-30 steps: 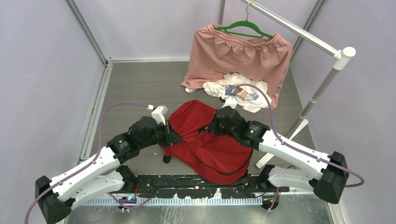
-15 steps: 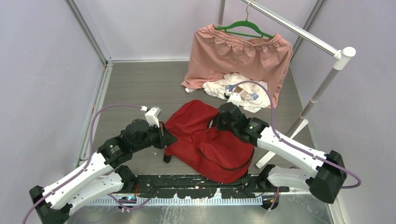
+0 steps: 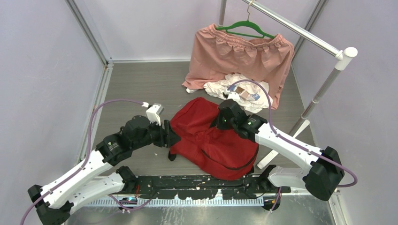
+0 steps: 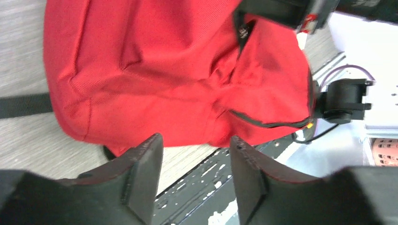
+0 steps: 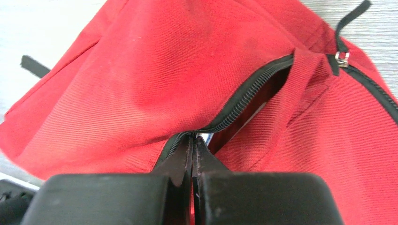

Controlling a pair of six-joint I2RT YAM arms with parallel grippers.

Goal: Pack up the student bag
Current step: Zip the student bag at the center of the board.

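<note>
The student bag (image 3: 206, 143), a soft dark-red backpack with black zipper trim, lies flat on the table between my two arms. My left gripper (image 3: 172, 139) is at its left edge. In the left wrist view that gripper (image 4: 195, 138) stands open with nothing between its fingers, and the bag (image 4: 164, 70) lies just beyond the tips. My right gripper (image 3: 219, 123) rests on the bag's upper part. In the right wrist view it (image 5: 193, 137) is shut on the bag's (image 5: 141, 84) zipper edge, where the black zipper (image 5: 248, 93) gapes partly open.
A pale pink garment (image 3: 239, 51) hangs on a green hanger at the back. A white cloth (image 3: 241, 91) lies crumpled below it, just behind the bag. A metal rail stand (image 3: 324, 89) rises on the right. The black base plate (image 3: 197, 180) runs along the near edge.
My left gripper has opened and let go of the bag's left edge. The right arm has shifted slightly towards the back, still shut on the bag.
</note>
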